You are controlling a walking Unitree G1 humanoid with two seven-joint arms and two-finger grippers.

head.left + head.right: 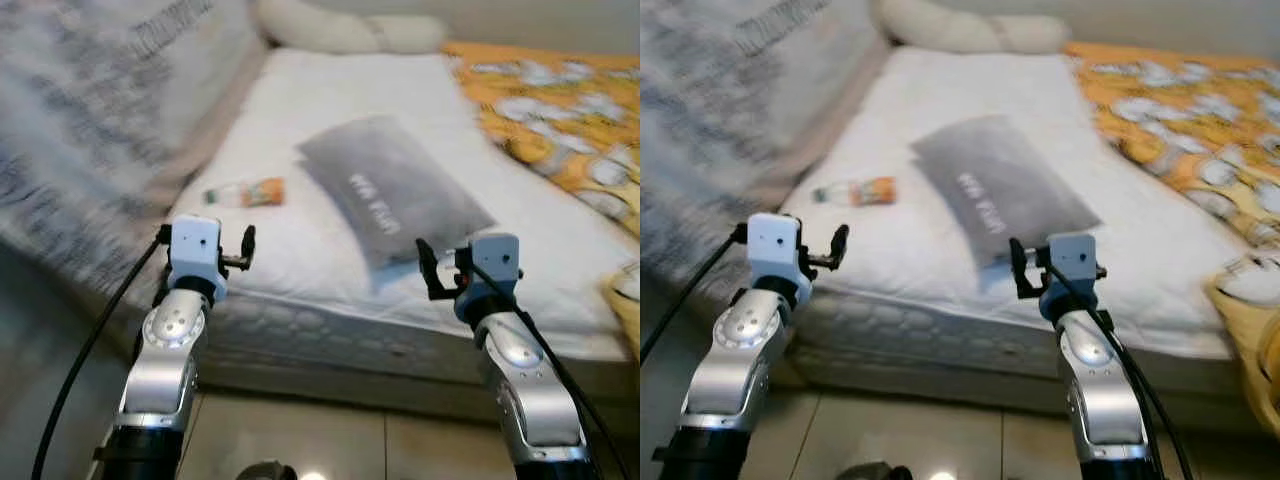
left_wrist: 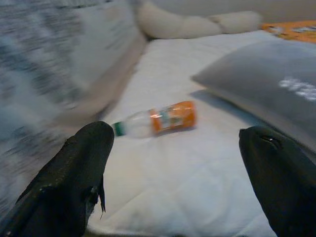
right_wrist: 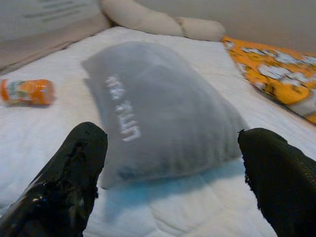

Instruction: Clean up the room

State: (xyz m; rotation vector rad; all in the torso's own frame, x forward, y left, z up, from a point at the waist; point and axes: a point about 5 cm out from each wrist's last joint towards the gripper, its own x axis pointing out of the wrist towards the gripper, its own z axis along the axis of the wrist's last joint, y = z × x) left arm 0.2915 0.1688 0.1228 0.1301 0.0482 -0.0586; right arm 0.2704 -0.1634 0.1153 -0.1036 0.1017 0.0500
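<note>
1. I stand at the near edge of the bed (image 1: 330,330), whose bare white mattress I take as my landmark for everything else.
2. My left claw (image 1: 247,250) hangs just short of that near edge, toward the bed's left corner. Its two black fingers (image 2: 74,177) are spread wide and hold nothing.
3. My right claw (image 1: 425,268) hovers over the near edge further to the right. Its fingers (image 3: 64,182) stand just as far apart, also with nothing between them.
4. A plastic bottle (image 1: 245,192) with an orange label lies on its side on the mattress, beyond my left claw and well apart from it. It looks mostly empty, though the blur makes that hard to judge.
5. A grey pillow (image 1: 390,190) with pale lettering lies flat near the middle of the bed, just right of the bottle (the two are not touching), and straight ahead of my right claw.
6. A long cream bolster (image 1: 350,30) lies across the far end of the bed.
7. An orange patterned blanket (image 1: 560,110) covers the bed's right side.
8. A grey patterned quilt (image 1: 90,130) is heaped along the bed's left side and spills over its edge.
9. Pale floor tiles (image 1: 300,440) show below the near edge of the bed.
</note>
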